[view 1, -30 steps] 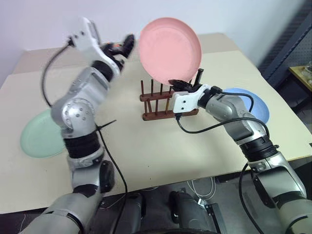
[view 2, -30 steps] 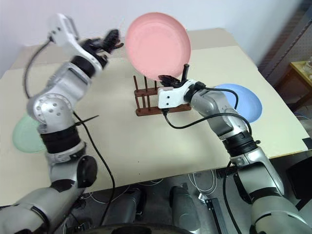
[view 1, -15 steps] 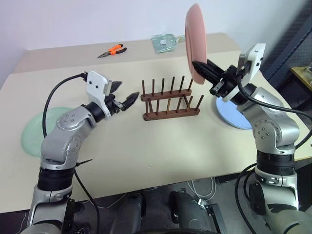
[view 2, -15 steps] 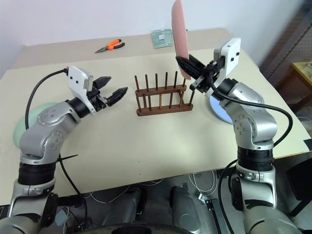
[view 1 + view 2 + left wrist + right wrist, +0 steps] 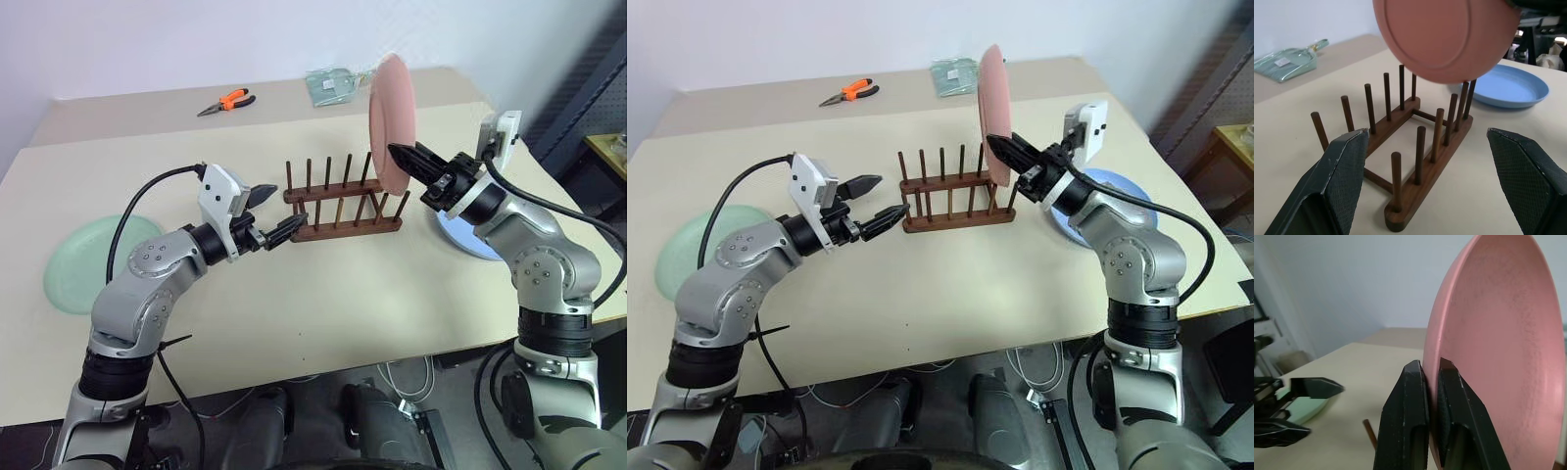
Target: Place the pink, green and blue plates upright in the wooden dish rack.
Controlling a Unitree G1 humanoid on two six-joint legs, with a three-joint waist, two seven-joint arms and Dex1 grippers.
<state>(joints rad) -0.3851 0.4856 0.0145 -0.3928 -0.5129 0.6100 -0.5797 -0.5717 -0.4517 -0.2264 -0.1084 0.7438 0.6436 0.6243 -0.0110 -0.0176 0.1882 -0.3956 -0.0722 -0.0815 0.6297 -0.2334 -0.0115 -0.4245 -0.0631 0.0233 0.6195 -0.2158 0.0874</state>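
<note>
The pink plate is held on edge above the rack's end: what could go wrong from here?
1. The right gripper pinches only the rim of the pink plate, so it may swivel or slip.
2. The plate may land on the peg tops of the wooden dish rack and tip the light rack.
3. The open left gripper beside the rack may nudge it.

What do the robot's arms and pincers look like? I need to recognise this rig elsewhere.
Silver-grey jointed arms with black bands. Left pincer and right pincer: two black tapered fingers with cross-hatched pads, behind them a white wrist block. A black cable loops along each arm.
</note>
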